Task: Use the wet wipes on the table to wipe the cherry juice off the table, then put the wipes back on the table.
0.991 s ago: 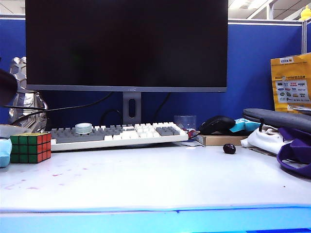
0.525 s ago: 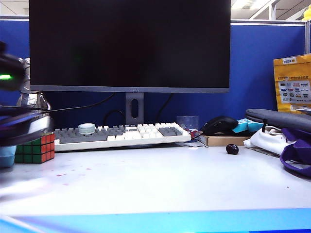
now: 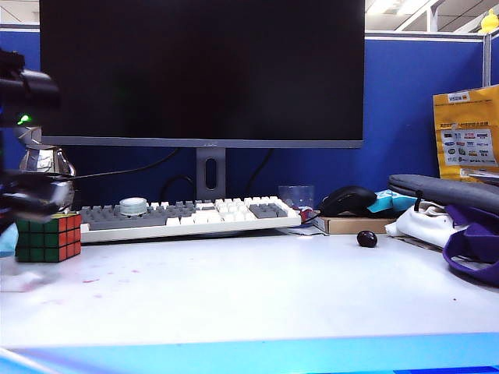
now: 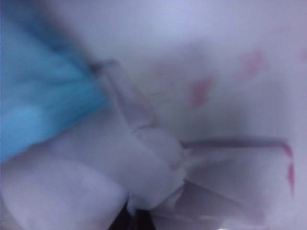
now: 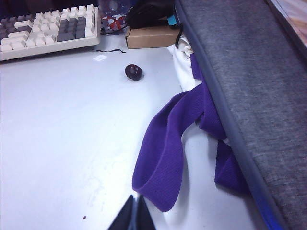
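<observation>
Wipes first: just one sheet of wet wipes [image 4: 156, 160], white, thin and all crumpled, with a bit of pink on it. Lies at the far left of the table [image 3: 273, 288], close in front of the cube [image 3: 48, 238], right under the left claw [image 4: 133, 218]. Looks pinched at a fold by that claw, squeezed nearly shut, though very blurry up close, so hard to be sure how much is caught.

Probably very light, soft and floppy. Bends and bunches up with any push. Likely a little slippery from being wet, and easy to tear with a hard pull. Best to grab at a thick bunched fold near the middle, not at a thin edge or corner. Best to press flat and drag slowly, or else slides out from the grip.

Juice [image 3: 90, 280] close by: three small reddish spots in the view from the front, and about four pink smears in the left wrist view, just beside the sheet.

Right claw [image 5: 135, 214] far over on the right side, tips together, holding nothing, hanging above a purple strap [image 5: 165, 143].

One cherry [image 3: 366, 238], one cube, one keyboard [image 3: 187, 216], one sheet. Two claws, one closed, one nearly closed.
</observation>
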Available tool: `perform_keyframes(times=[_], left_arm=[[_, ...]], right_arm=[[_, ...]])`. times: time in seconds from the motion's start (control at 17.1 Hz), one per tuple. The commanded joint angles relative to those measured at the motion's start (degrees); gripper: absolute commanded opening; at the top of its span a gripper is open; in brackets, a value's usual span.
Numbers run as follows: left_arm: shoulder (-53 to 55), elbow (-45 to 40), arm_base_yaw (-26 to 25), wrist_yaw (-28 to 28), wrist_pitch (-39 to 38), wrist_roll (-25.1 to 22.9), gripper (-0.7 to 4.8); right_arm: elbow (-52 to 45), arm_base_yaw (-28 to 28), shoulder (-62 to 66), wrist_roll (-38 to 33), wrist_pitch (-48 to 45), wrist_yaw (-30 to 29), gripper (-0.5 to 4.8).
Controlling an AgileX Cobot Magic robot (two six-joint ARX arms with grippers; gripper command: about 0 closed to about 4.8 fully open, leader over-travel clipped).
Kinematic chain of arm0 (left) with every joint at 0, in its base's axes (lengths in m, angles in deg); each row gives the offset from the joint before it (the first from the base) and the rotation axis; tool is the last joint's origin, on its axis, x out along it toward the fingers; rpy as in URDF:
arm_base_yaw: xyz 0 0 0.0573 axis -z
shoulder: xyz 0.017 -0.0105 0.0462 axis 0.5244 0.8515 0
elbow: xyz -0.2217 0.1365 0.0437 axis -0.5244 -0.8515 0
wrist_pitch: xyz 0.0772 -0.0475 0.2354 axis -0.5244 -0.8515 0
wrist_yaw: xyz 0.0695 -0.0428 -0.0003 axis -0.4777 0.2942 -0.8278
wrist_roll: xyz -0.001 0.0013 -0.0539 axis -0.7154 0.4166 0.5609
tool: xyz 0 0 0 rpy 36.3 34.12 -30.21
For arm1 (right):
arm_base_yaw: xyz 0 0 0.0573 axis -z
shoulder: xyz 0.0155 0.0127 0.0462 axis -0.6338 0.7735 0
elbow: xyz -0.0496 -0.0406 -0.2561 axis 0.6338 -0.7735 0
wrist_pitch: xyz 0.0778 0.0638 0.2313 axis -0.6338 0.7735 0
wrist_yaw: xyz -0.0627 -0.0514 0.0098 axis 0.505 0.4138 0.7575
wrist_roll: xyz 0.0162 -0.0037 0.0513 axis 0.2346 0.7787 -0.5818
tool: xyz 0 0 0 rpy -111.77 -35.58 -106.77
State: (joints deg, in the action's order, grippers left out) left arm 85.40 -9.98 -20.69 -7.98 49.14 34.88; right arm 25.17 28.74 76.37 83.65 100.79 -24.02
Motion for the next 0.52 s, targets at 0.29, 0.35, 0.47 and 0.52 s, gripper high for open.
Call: perform_keyframes(times=[0.29, 0.35, 0.47, 0.52], left_arm=[[1.86, -1.70, -0.24, 36.09, -3.37, -1.99, -0.05], [1.86, -1.70, -0.13, 39.76, -4.26, -2.29, -0.05], [1.86, -1.70, 1.18, 37.20, -2.05, -0.37, -0.05], [1.86, -1.68, 2.10, 32.96, 0.37, 2.25, -0.05]], right_arm=[[-0.13, -0.04, 0.00, 0.13, -0.46, -0.11, 0.00], [-0.13, -0.04, 0.00, 0.13, -0.46, -0.13, 0.00], [-0.13, -0.04, 0.00, 0.13, -0.44, -0.15, 0.00], [-0.13, -0.04, 0.00, 0.13, -0.46, -0.13, 0.00]])
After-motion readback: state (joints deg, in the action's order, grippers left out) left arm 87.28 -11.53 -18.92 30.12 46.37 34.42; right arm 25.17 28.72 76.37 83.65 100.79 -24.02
